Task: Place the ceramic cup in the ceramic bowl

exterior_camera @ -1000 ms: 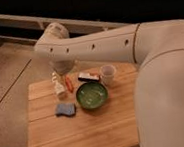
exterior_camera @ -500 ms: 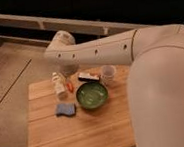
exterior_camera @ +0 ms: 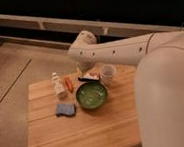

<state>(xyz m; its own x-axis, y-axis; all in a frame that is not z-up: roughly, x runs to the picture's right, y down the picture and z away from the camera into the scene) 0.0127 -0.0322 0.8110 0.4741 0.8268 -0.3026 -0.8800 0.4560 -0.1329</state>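
We see a wooden table (exterior_camera: 83,134) on a tan floor (exterior_camera: 8,80). A slim white bottle (exterior_camera: 58,84) stands on it, with a small orange thing (exterior_camera: 68,83) just beside it. A blue sponge (exterior_camera: 65,109) lies near the bottle. A dark flat packet (exterior_camera: 89,77) lies just below the gripper (exterior_camera: 81,70).

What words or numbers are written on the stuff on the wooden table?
No text can be read.
Slim white bottle: any print is too small to read.
Cream-white ceramic cup, green ceramic bowl: no writing seen.
The pincer hangs behind the bowl, left of the cup: no writing.
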